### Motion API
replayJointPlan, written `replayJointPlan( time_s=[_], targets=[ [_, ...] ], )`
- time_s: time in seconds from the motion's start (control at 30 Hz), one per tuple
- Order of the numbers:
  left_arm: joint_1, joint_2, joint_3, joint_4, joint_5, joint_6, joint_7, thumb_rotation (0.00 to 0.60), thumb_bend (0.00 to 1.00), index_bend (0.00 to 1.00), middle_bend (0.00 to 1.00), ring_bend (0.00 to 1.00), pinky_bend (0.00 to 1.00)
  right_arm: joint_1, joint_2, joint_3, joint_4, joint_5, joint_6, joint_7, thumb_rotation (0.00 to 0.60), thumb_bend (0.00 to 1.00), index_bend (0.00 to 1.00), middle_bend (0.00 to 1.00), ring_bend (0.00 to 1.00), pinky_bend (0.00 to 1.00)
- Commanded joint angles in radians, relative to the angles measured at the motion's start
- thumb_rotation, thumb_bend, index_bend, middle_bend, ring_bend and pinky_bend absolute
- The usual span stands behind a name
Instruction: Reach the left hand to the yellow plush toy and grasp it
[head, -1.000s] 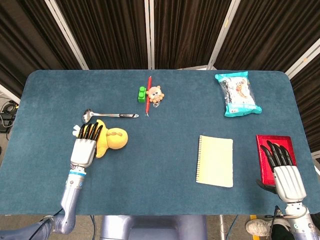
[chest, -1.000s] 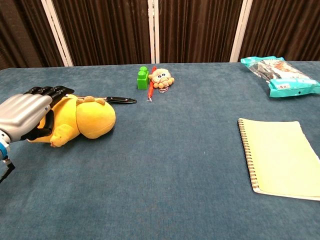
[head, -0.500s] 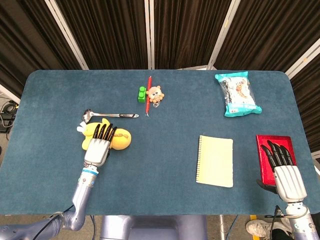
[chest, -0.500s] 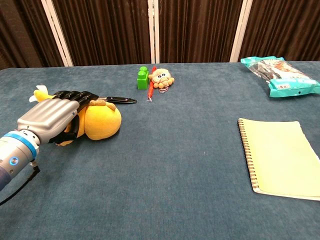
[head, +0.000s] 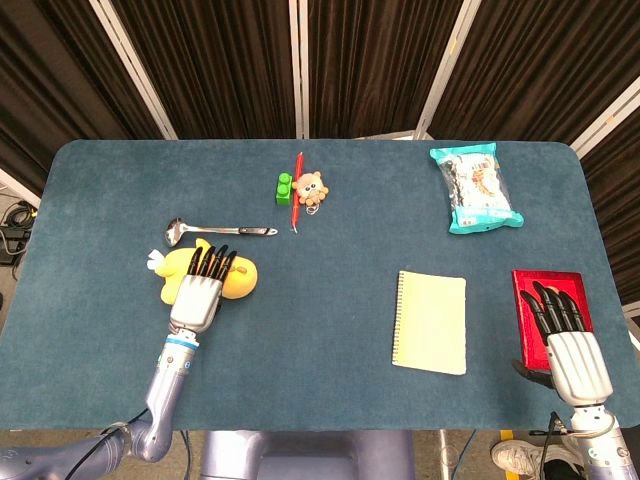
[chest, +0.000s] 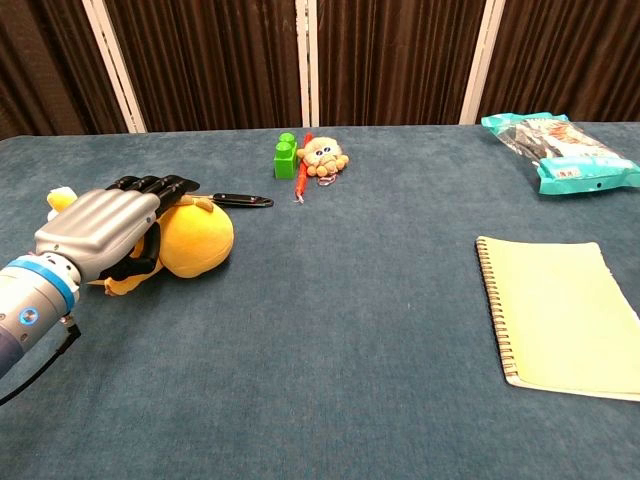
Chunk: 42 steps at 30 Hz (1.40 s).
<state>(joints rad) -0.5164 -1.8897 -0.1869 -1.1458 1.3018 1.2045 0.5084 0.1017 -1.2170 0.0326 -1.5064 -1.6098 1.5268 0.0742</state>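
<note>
Yellow plush toy (head: 238, 279) lies on the blue worktop (head: 330, 330) near its left edge, just in front of a spoon (head: 215, 231). The left hand (head: 198, 293) rests on top of it, fingers (chest: 150, 186) draped over its body; a firm grip cannot be told. The right hand (head: 562, 335) lies flat over a red box (head: 528, 300), fingers straight, holding nothing.

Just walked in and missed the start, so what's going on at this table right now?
The robot's left hand lies over the yellow plush toy near the table's left side, fingers draped across it; whether they grip it can't be told. A spoon lies just behind the toy. The right hand rests over a red box, away from the action.
</note>
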Motion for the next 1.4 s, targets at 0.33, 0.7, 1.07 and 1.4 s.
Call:
replayJointPlan(
  time_s=[0.33,0.7,1.07,1.4],
  targets=[
    [0.024,0.004,0.018,0.122,-0.005,0.004,-0.094,0.6,1.0,0.0,0.0,0.0,0.0,0.003,-0.006,-0.001,0.001,0.001,-0.007,-0.012,0.6,0.07,0.0,0.0,0.0,0.0],
    [0.055,0.053,0.032,0.154,0.043,0.071,-0.206,0.6,1.0,0.0,0.0,0.0,0.0,0.002,-0.01,-0.004,-0.001,-0.002,-0.008,-0.026,0.6,0.07,0.0,0.0,0.0,0.0],
    [0.02,0.031,0.019,0.148,0.009,0.0,-0.142,0.6,1.0,0.0,0.0,0.0,0.0,0.003,-0.005,-0.003,-0.004,0.008,-0.016,-0.024,0.6,0.07,0.0,0.0,0.0,0.0],
    [-0.001,0.007,0.04,0.118,0.044,0.01,-0.101,0.6,1.0,0.0,0.0,0.0,0.0,0.004,0.001,-0.004,-0.01,0.01,-0.022,-0.021,0.6,0.07,0.0,0.0,0.0,0.0]
  ],
)
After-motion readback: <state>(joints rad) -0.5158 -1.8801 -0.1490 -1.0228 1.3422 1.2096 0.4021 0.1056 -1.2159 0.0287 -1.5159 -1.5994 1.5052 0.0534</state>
